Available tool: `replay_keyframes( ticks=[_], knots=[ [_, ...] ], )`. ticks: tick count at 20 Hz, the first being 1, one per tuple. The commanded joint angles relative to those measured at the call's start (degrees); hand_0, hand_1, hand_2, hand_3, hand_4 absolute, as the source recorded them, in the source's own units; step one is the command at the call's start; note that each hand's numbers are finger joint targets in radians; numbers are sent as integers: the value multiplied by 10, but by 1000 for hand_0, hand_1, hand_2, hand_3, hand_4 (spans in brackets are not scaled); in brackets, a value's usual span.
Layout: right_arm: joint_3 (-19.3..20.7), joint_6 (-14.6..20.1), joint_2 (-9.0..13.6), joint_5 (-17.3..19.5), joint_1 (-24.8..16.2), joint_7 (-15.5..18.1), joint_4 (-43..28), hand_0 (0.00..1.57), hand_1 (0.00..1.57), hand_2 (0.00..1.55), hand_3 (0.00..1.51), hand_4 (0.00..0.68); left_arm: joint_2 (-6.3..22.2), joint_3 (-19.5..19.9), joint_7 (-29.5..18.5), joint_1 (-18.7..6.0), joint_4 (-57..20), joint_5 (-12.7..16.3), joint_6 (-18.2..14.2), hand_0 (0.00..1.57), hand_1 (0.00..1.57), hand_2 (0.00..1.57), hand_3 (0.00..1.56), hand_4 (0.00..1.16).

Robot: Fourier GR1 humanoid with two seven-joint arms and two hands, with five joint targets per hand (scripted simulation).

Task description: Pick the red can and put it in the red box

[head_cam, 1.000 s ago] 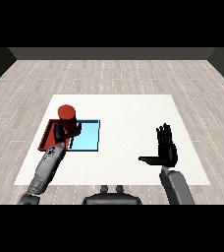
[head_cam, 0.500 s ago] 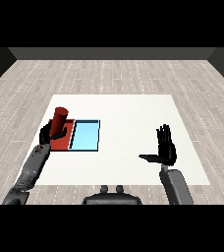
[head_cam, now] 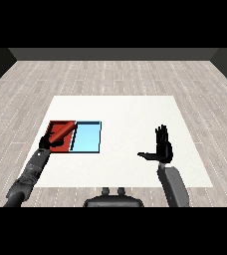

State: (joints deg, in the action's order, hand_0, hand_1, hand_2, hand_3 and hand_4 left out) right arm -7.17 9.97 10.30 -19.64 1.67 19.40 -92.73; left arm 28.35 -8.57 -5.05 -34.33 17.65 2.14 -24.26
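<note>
- Red cylindrical can [head_cam: 61,133]: lies tilted over the flat red tray [head_cam: 65,123], long axis running from the tray's near-left edge toward its far-right corner.
- Left hand [head_cam: 48,141]: fingers curled round the can's lower end, at the tray's near-left edge.
- Right hand [head_cam: 161,148]: flat, fingers straight, empty, well right of the tray.
- Judgement: release into the tray remains.

Taking the red tray [head_cam: 56,125] as the landmark, it lies on the white table [head_cam: 130,114] toward the table's left side, and the light blue tray [head_cam: 87,138] lies touching it on its right, the two side by side. The red can [head_cam: 62,133] lies tilted over within the red tray, and the left hand [head_cam: 48,142] sits at that tray's near left part, curled round the can's lower end. The right hand [head_cam: 162,148] is well apart to the right of the red tray, beyond the light blue tray, over the table's right part.
</note>
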Motion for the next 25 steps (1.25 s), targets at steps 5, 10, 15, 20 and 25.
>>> replay_keyframes(
  ticks=[5, 10, 15, 20, 25],
  knots=[
    [27, -21, -3, -16, 30, 23, 51, 0, 0, 0, 0, 0, 21, -36, 2, -41, -118, -50, 129, 0, 0, 0, 0, 197],
    [27, -39, 5, -11, 29, 30, 57, 0, 0, 0, 0, 0, 14, 36, -40, -65, -117, 7, 76, 0, 0, 0, 0, 0],
    [25, -46, 0, -24, 28, 29, 36, 0, 0, 0, 0, 0, 6, 155, -213, -73, 11, 137, 170, 1022, 1022, 959, 0, 0],
    [14, -53, 3, -14, 18, 35, 38, 0, 0, 0, 0, 0, -97, 212, -338, -45, 103, 227, 287, 0, 0, 0, 0, 0],
    [10, -62, 10, 2, 19, 48, 51, 0, 0, 0, 0, 0, -181, 163, -395, 42, 226, 220, 305, 0, 0, 0, 0, 0]
  ],
)
